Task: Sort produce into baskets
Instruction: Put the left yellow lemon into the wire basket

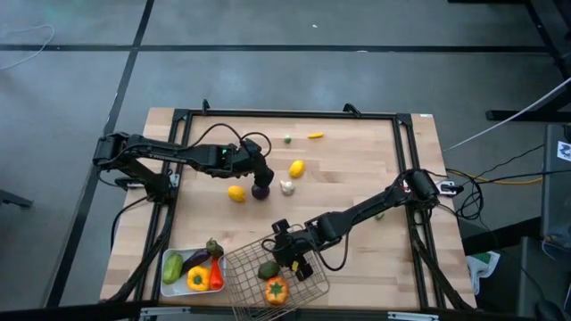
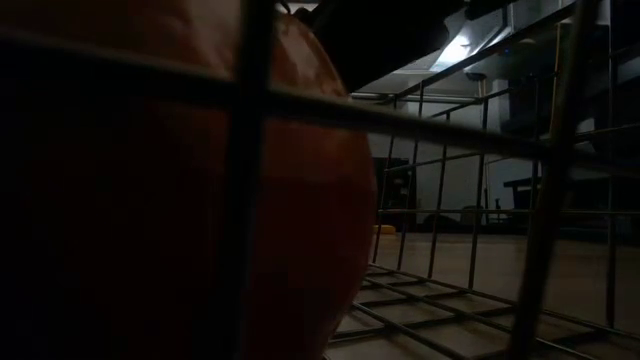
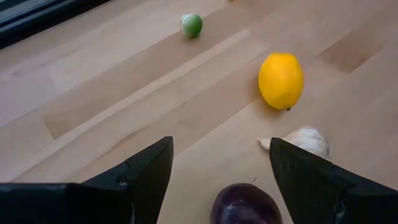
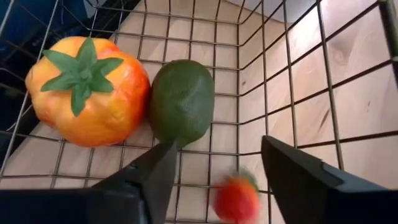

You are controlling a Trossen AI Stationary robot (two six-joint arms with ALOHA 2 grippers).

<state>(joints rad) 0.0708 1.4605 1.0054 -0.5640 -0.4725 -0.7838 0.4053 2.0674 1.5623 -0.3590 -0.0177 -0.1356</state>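
Nearest, at six o'clock, the right tool (image 4: 214,177) hangs spread inside the wire basket (image 1: 308,283), a small red piece (image 4: 235,200) between its fingers, touching neither. Farther, mid-bench, the left arm reaches low; the left tool (image 3: 217,177) stands spread over a purple onion (image 3: 245,203).

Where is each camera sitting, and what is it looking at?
High view: above, looking straight down at the table, both arms showing.
Low view: at table height, looking through the wire basket; no arm shows clearly.
Left wrist view: on the left arm, over the purple onion, between the open left gripper fingers.
Right wrist view: inside the basket, past the open right gripper.
Shared: the orange pepper shows in the high, low and right wrist views.
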